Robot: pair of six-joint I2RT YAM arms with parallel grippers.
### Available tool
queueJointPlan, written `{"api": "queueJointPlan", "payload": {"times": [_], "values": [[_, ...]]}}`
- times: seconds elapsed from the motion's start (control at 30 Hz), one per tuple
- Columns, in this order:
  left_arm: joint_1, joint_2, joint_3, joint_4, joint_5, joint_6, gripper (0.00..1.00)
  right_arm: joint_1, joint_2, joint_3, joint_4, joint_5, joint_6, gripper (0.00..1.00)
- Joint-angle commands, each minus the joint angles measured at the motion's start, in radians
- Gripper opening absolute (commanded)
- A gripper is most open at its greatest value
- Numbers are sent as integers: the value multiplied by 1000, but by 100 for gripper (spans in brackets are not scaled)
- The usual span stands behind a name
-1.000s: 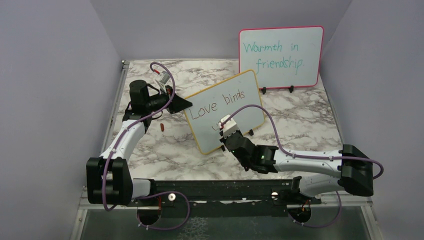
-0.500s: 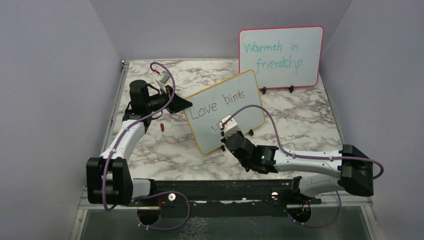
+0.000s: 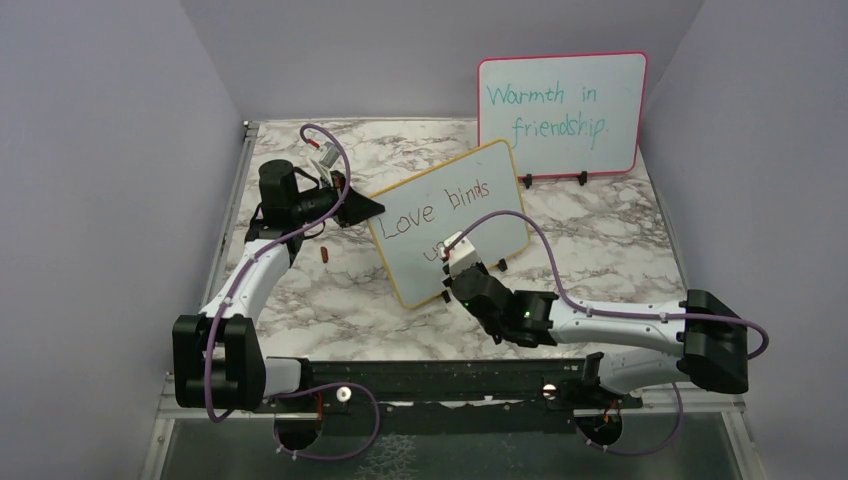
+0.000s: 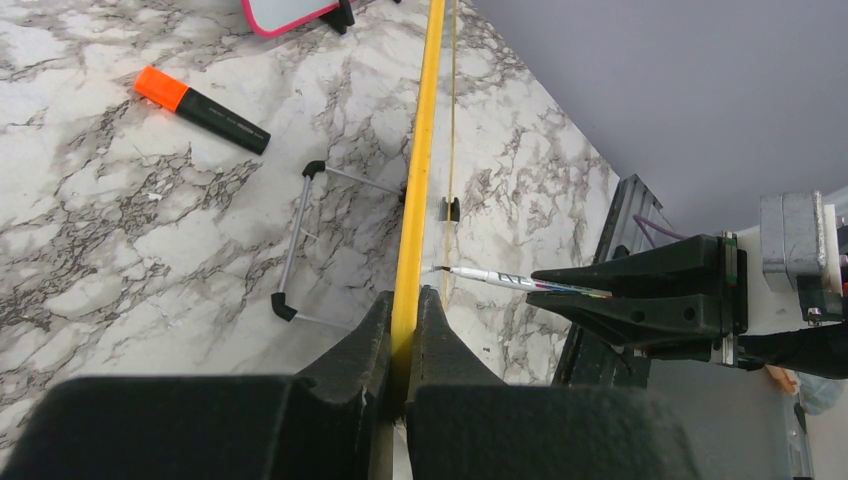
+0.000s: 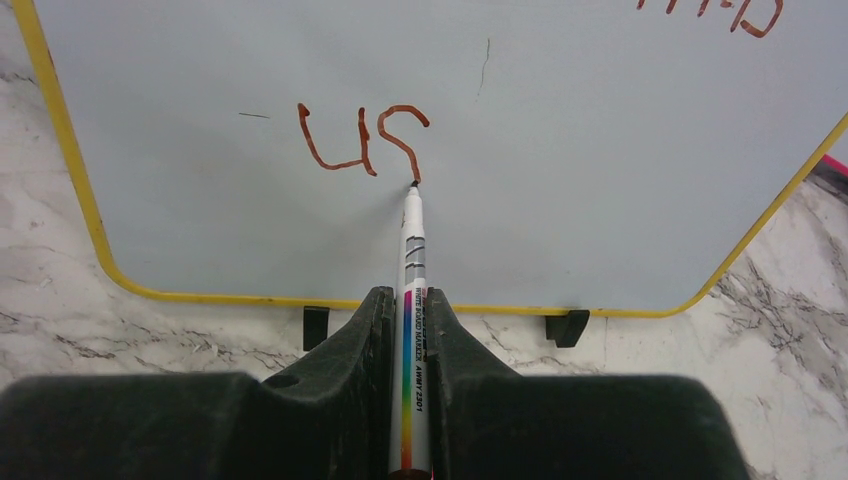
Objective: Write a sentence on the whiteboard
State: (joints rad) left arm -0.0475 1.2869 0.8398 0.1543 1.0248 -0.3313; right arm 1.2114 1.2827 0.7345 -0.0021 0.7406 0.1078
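Right gripper (image 5: 408, 300) is clamping a marker (image 5: 413, 245), its tip touching the whiteboard (image 5: 600, 150) at the last stroke of the sentence (image 5: 365, 140), "us". Left gripper (image 4: 405, 300) is pinching its frame at 9 o'clock. The whiteboard is standing mid-table (image 3: 600, 260), a pink-framed board (image 3: 560, 100) at its 1 o'clock.

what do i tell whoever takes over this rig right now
Left gripper: shut on the yellow side edge of the whiteboard, holding it where it stands.
Right gripper: shut on the marker, tip touching the board at the foot of the "s".
Done: the sentence reads "Love binds" on top and "us" below; the s looks unfinished.
Left: finish that stroke and any closing words, lift the marker, release the board.
Nearby: pink-framed board at the back; orange-capped marker lying on the table behind the whiteboard.
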Motion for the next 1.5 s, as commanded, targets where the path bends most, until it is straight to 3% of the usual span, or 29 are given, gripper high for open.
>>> {"api": "queueJointPlan", "payload": {"times": [0.0,0.6,1.03,1.47], "values": [[6,16,1,-80,-66,72,0,-6,-8,-7,-6,-72,4,1],[6,16,2,-80,-67,72,0,-6,-22,6,28,-108,-6,1],[7,14,7,-95,-77,83,0,-9,-106,-20,15,-31,-26,1],[6,16,7,-97,-74,83,0,-108,-149,-81,70,-79,-48,1]]}}
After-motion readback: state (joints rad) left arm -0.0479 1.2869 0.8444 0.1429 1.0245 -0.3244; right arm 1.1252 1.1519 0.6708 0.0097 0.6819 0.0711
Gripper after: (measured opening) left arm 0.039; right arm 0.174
